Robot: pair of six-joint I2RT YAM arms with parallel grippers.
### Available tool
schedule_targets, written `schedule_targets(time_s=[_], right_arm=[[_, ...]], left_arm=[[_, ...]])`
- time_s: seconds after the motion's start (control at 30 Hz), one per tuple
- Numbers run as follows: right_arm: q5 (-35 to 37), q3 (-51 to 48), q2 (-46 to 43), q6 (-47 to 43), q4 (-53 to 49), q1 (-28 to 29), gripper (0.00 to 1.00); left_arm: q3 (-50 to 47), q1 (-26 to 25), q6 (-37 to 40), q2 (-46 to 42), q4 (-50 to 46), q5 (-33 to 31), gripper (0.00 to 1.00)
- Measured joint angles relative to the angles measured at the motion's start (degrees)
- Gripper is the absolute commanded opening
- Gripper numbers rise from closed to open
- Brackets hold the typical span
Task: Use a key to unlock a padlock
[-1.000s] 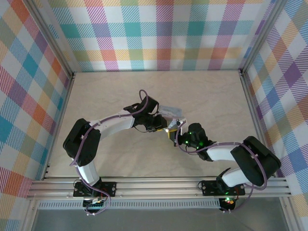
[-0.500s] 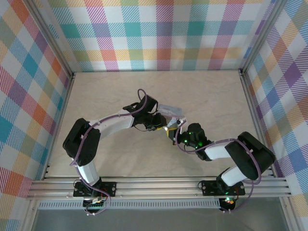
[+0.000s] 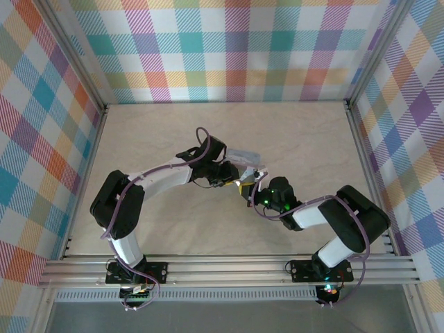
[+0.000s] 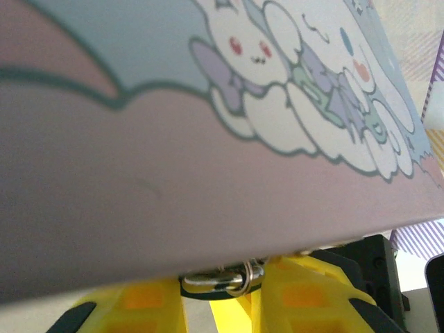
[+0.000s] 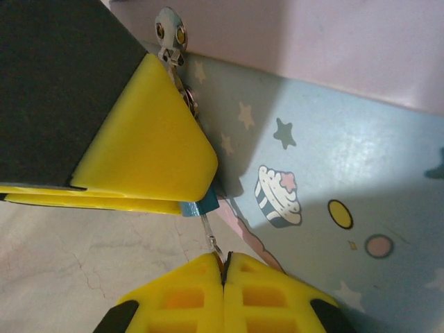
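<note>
At tin (image 5: 333, 173) front: left gripper (image 4: 222, 302) clamps padlock (image 5: 199, 207) as brace; right gripper (image 5: 223, 269), fully closed, pinches key (image 5: 209, 234), lined up for turning.

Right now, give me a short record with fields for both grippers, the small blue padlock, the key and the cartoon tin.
left gripper: yellow fingers either side of the tiny dark-blue padlock, apparently clamping it
right gripper: shut on the thin key
key: runs from the right fingertips up to the padlock body; its tip is hidden
metal shackle: sits at the tin's edge; locked or not, cannot tell
pale blue cartoon-printed tin: right behind the padlock, close to both grippers
</note>
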Motion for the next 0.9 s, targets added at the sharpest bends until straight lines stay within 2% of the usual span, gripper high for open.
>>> schedule_targets(time_s=[0.9], right_arm=[[0.0, 3.0, 1.7, 1.6, -2.5, 0.0, 0.02]], left_arm=[[-1.3, 0.5, -1.1, 0.0, 2.3, -1.5, 0.08]])
